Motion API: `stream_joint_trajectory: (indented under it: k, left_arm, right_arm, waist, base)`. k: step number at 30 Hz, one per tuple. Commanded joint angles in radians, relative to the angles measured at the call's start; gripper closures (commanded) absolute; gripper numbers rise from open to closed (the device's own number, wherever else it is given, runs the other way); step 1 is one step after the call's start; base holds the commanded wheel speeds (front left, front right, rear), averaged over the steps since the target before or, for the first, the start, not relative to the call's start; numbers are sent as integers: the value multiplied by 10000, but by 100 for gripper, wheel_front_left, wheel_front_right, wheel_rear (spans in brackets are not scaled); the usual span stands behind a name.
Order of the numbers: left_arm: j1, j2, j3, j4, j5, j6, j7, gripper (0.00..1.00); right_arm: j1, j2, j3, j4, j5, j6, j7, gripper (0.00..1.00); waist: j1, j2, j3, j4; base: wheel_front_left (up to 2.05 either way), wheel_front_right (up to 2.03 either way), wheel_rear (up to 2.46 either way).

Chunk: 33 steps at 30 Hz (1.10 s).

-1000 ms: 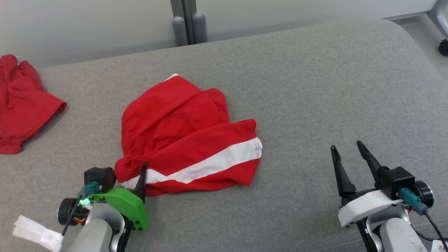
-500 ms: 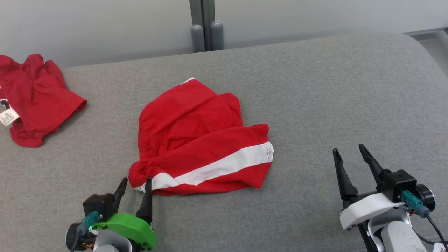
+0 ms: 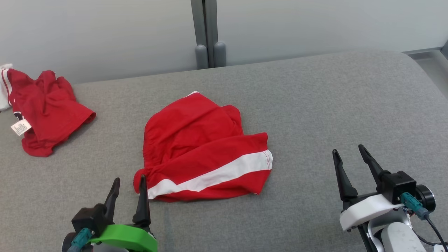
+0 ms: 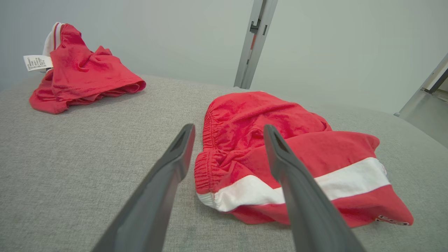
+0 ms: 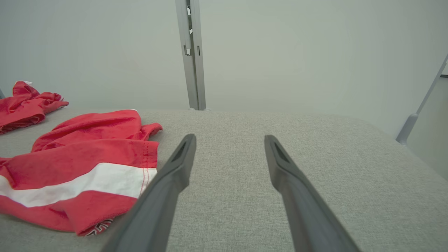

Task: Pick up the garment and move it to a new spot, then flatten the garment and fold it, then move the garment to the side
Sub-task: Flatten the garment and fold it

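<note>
The garment (image 3: 201,147) is a pair of red shorts with a white stripe, lying crumpled in the middle of the grey padded surface (image 3: 315,105). It also shows in the left wrist view (image 4: 290,154) and the right wrist view (image 5: 80,168). My left gripper (image 3: 128,181) stands open just in front of the garment's near left corner, with nothing between its fingers (image 4: 175,164). Off to the right, well apart from the cloth, my right gripper (image 3: 348,151) is open and empty over bare surface.
A second red garment (image 3: 45,108) with a white label lies bunched at the far left of the surface (image 4: 80,77). A grey post (image 3: 206,35) stands against the pale wall behind. The surface's right edge curves down at the far right.
My left gripper has risen and moved away from the garment's near left corner. The camera has shifted. The right gripper has stayed put.
</note>
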State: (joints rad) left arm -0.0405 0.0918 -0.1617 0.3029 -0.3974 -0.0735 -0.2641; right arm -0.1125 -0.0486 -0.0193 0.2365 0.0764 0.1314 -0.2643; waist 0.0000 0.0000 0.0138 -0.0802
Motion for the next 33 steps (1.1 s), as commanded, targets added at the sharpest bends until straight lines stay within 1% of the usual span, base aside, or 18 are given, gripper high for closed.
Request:
stream_joint_trajectory:
  k: [1,7,13,22,26,33]
  left_arm:
    - [199,-56,110,-47,137,-81,-3,0]
    - [517,-282,463,-125,367,-288,-5,0]
    - [572,-356,596,-36,517,-410,-5,0]
    - [423,-403,652,27,636,-483,-4,0]
    - [299,-404,520,21,554,-502,-6,0]
    - [88,-400,382,-7,516,-510,-4,0]
  right_arm:
    - [130,-36,9,-40,-41,-14,-2,0]
    - [190,-34,79,41,-25,-14,-2,0]
    - [178,-36,142,186,-8,-14,-2,0]
    - [-159,-34,358,658,-20,-14,-4,0]
    - [-618,-33,627,1294,-222,-14,-2,0]
    - [-2132,-36,1300,3443,-546,-14,-2,0]
  waist:
    - [0,0,-76,-16]
    - [0,0,-186,0]
    - [0,0,-222,39]
    - [0,0,-136,125]
    - [0,0,-10,302]
    - [0,0,425,838]
  base:
    - [0,0,0]
    - [0,0,0]
    - [0,0,0]
    - [0,0,0]
    - [0,0,0]
    - [0,0,0]
